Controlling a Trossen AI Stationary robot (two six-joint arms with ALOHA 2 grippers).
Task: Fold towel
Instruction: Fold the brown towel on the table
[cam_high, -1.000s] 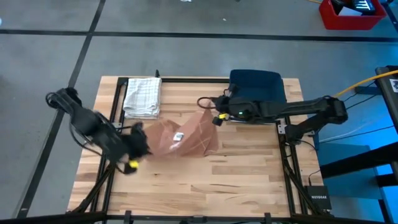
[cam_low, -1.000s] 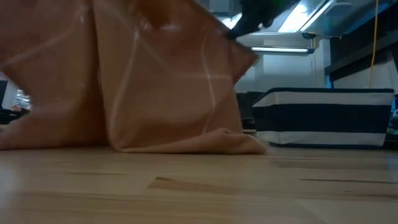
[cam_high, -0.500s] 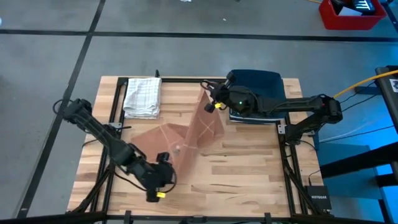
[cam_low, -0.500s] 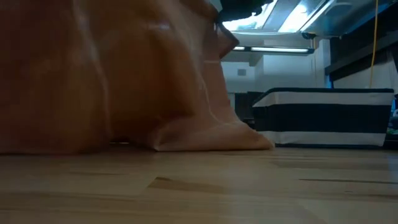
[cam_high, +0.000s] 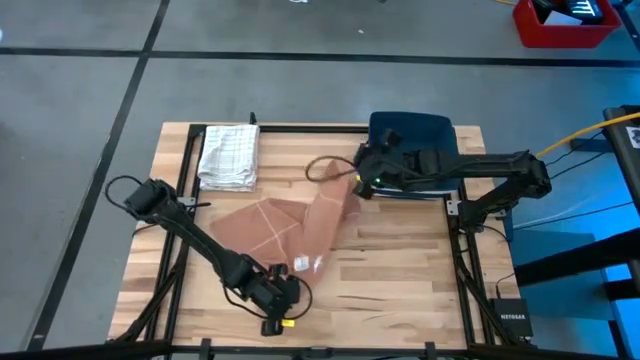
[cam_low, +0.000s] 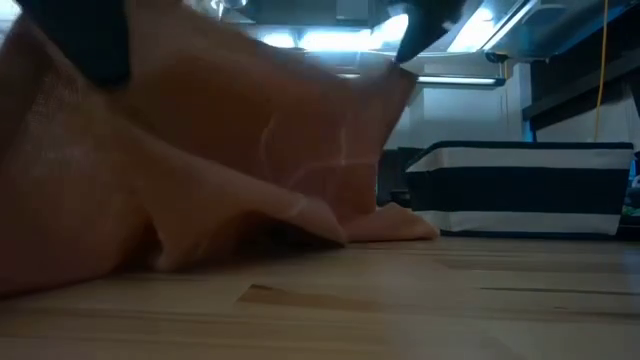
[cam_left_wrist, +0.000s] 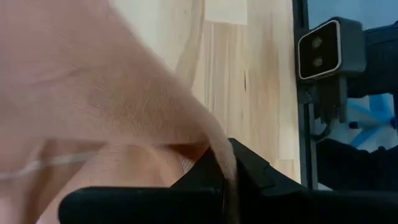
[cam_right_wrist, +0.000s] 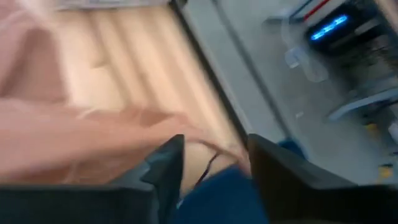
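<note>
A thin peach-brown towel (cam_high: 285, 225) lies partly spread on the wooden table (cam_high: 400, 280) and fills much of the low view (cam_low: 200, 170). My left gripper (cam_high: 288, 285) is near the table's front edge, shut on the towel's near end. My right gripper (cam_high: 356, 182) is at the far right of the towel, opening at its far end, which is still raised. The towel's middle rests on the table between them. My left gripper pinches the towel's near end between its two fingers (cam_left_wrist: 225, 177); the cloth runs away from the fingers toward the table's far side. One layer or several, I cannot tell. My right gripper is letting go of the towel's far right corner (cam_low: 398, 72), still raised off the table; the cloth slopes down from it to the table. Blur in its wrist view hides the place of contact.
A folded white checked towel (cam_high: 230, 155) lies at the far left of the table. A dark blue bin (cam_high: 412, 140) stands at the far right, striped in the low view (cam_low: 520, 190). A dark cable loop (cam_high: 322, 165) lies by the right gripper.
My left gripper has gone toward the table's near edge and to the right, dragging the towel's near end with it. My right gripper stayed about where it was and has begun to open. The towel, first bunched and standing tall, now slopes low and stretched out.
</note>
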